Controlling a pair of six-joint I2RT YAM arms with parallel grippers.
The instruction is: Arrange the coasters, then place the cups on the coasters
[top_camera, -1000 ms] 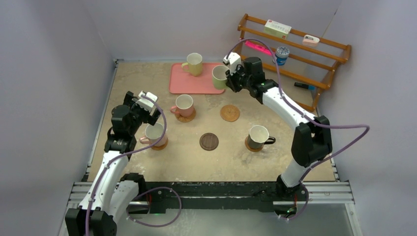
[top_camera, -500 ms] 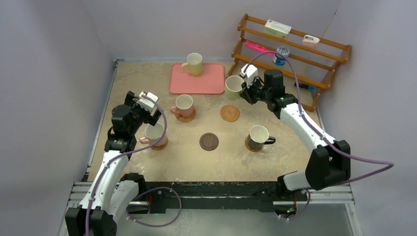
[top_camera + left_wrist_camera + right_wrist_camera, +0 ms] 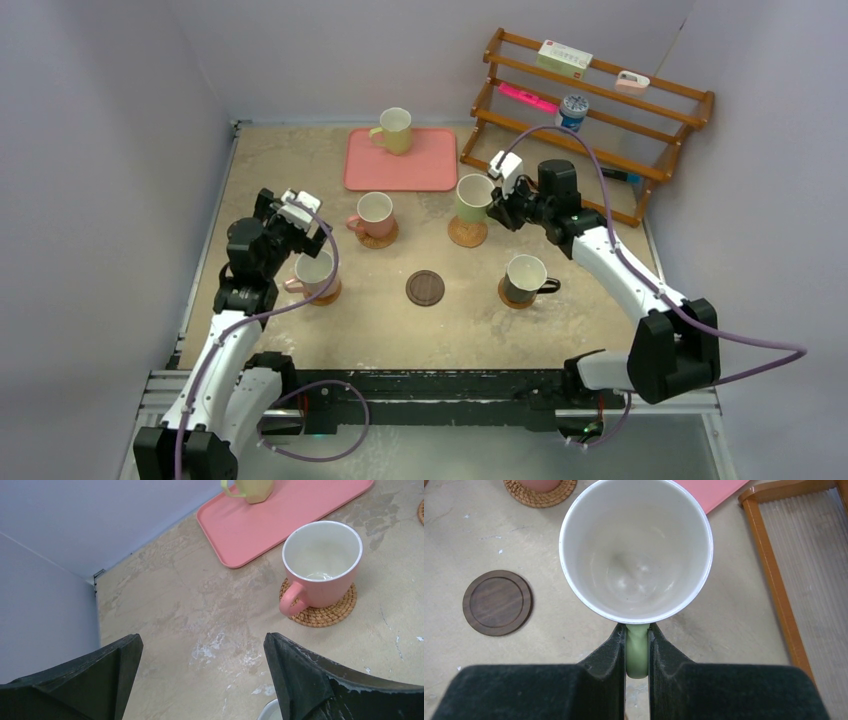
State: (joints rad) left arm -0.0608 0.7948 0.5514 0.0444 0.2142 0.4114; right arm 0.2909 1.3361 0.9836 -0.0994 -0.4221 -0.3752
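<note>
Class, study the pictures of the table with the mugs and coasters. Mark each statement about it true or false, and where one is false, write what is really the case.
1. The right gripper is shut on the handle of the green mug. True.
2. A mug stands on the dark brown coaster. False: that coaster is bare.
3. The pale yellow mug stands on the pink tray. True.
4. The left gripper holds a pink mug. False: its jaws are wide open with nothing between them.
5. The black mug stands on the tray. False: it stands on a tan coaster, off the tray.
</note>
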